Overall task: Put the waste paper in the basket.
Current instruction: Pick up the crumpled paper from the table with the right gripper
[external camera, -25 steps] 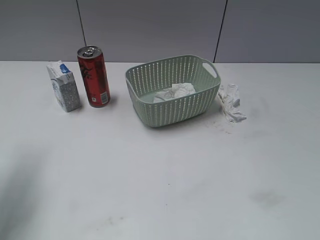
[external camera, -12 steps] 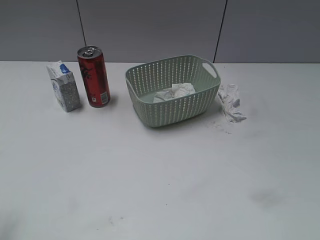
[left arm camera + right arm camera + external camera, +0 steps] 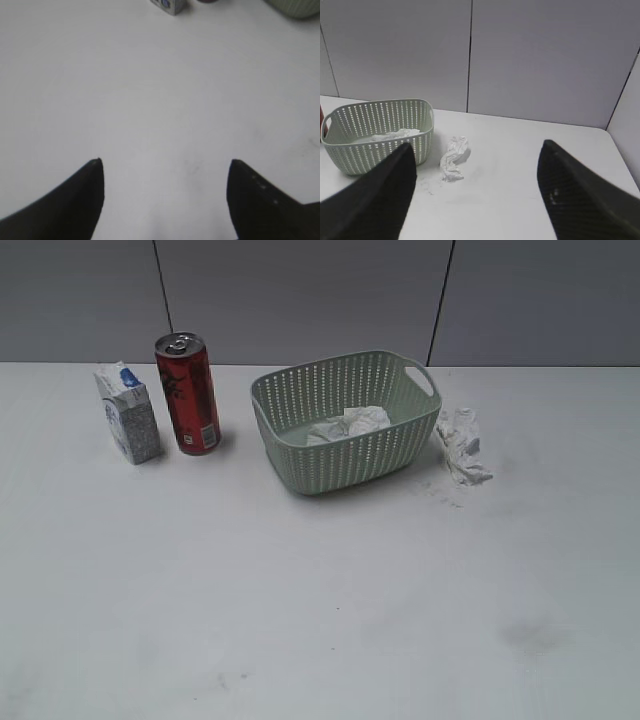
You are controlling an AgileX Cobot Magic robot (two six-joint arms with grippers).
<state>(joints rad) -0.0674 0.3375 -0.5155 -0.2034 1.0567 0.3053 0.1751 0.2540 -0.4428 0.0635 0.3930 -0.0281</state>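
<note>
Centrally on the white table [image 3: 320, 600] sits a sage-green basket [image 3: 340, 455] holding crumpled waste paper [image 3: 350, 424]; another crumpled piece [image 3: 460, 445] lies just beside its right end. Both the left gripper [image 3: 165, 162] and the right gripper [image 3: 475, 150] have fingers spread wide, holding nothing, well apart from the paper

Left gripper [image 3: 165, 162], jaws spread wide, its two dark fingertips [image 3: 92, 172] framing bare white desk [image 3: 160, 100]. At the top edge, cropped: corner of a white-and-grey speckled carton [image 3: 170, 5] and, to the right, the pale green basket [image 3: 295, 7] wall.
</note>
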